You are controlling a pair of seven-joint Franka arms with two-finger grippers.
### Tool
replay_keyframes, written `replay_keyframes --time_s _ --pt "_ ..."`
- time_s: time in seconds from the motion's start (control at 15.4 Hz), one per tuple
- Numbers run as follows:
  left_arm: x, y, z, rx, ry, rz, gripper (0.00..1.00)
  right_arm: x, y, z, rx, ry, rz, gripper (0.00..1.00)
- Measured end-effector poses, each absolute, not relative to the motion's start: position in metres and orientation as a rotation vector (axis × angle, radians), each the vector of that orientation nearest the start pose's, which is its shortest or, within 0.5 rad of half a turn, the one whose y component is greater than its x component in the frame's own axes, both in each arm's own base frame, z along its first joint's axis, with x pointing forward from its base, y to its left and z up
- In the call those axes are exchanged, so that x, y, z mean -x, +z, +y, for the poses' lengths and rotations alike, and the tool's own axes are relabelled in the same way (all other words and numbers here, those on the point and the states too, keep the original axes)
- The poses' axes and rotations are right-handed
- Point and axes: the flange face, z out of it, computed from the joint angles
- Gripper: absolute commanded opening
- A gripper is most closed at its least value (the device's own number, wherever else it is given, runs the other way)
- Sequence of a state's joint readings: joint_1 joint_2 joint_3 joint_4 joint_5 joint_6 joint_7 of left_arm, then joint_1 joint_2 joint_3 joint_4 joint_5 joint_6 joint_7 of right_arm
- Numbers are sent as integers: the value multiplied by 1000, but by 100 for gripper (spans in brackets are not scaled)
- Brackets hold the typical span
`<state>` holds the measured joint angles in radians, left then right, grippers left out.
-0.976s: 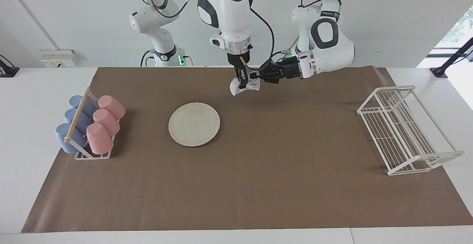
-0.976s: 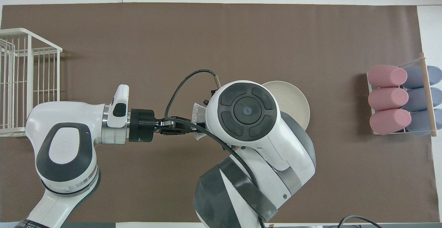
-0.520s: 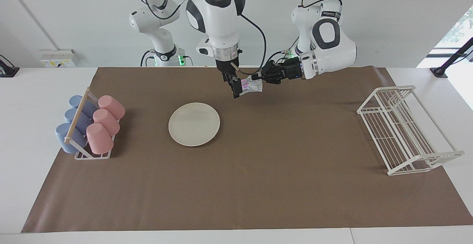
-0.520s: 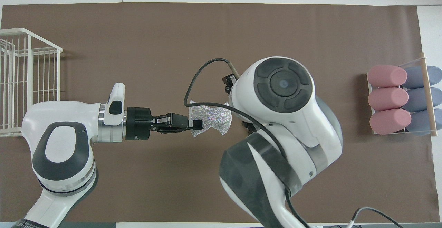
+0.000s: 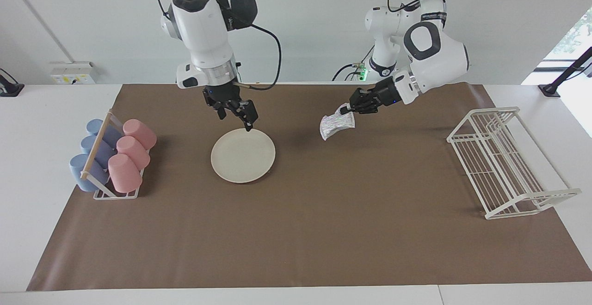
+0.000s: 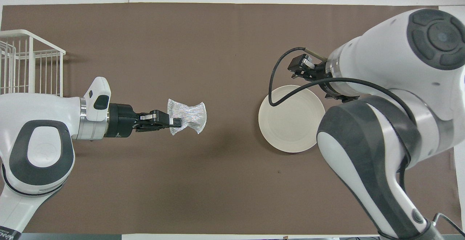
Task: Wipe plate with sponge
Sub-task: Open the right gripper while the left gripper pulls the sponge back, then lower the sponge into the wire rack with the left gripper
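The cream-white plate lies flat on the brown mat; it also shows in the overhead view. My right gripper is open and empty, high above the plate's rim on the side farther from the robots. My left gripper is shut on one end of the silvery mesh sponge and holds it in the air over bare mat, beside the plate toward the left arm's end. In the overhead view the left gripper and the hanging sponge show apart from the plate.
A rack of pink and blue cups stands at the right arm's end of the mat. A white wire rack stands at the left arm's end. The brown mat covers the table's middle.
My right gripper let go of the sponge and swung toward the right arm's end, to over the plate's rim. My left gripper kept the sponge and drew back toward the left arm's end.
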<state>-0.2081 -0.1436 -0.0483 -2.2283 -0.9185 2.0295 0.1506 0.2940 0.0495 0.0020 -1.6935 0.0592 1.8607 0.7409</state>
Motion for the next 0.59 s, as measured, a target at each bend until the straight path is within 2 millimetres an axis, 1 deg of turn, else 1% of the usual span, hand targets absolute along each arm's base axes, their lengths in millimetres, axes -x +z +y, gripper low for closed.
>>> replay_keyframes --time_s 0.13,0.2,0.33,0.46,0.52,0.59 --pt "-482 453 -159 -2489 -97 21 0 -563 575 147 3003 -139 460 100" --pt "-484 456 -154 -2562 -85 -2 0 -565 577 128 3026 -146 347 100" --pt "-489 463 -145 -2721 -53 -66 0 -570 576 81 3059 -139 168 100" --pt "-493 469 -137 -2867 -35 -142 0 -573 574 38 3074 -126 78 100" --pt "-495 472 -134 -2930 -43 -178 0 -572 574 23 3079 -105 56 100" --pt "-499 478 -131 -2992 -52 -200 0 -569 575 13 3082 -72 45 100"
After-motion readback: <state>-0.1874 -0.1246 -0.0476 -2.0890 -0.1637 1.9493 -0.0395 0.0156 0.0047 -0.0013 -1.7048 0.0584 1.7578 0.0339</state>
